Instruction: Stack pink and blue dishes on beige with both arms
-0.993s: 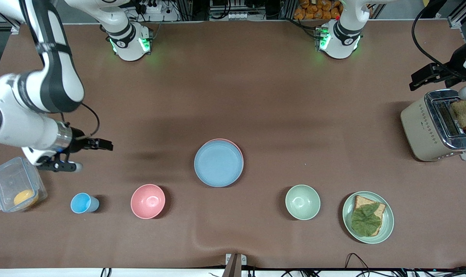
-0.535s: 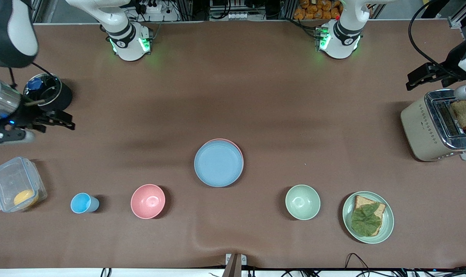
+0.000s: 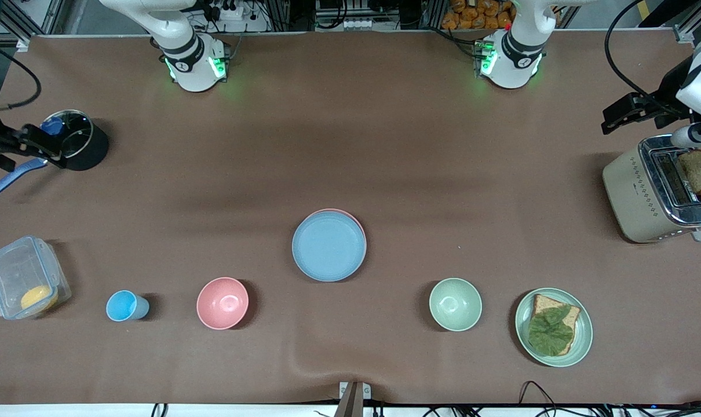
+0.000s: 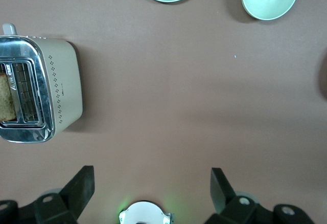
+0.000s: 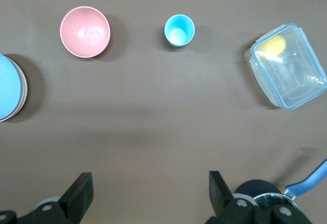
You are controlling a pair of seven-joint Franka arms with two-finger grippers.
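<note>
In the middle of the table lies the light blue plate (image 3: 329, 246) on top of the pale pink plate (image 3: 359, 223), of which only a thin rim shows. No beige plate shows; whatever lies under the stack is hidden. The right wrist view catches the blue plate (image 5: 7, 88) and the pink rim (image 5: 23, 90) at its edge. My right gripper (image 3: 42, 147) is open and holds nothing, up beside the black pot at the right arm's end. My left gripper (image 3: 613, 116) is open and holds nothing, over bare table beside the toaster.
A pink bowl (image 3: 222, 303), blue cup (image 3: 127, 306) and clear box (image 3: 25, 284) stand nearer the camera. So do a green bowl (image 3: 455, 304) and a green plate (image 3: 584, 337) with bread. The toaster (image 3: 657, 189) and the black pot (image 3: 83, 141) sit at the table's two ends.
My right arm has swung away from the clear box to beside the black pot. The left gripper has drifted slightly toward the table's middle. The plates have not moved.
</note>
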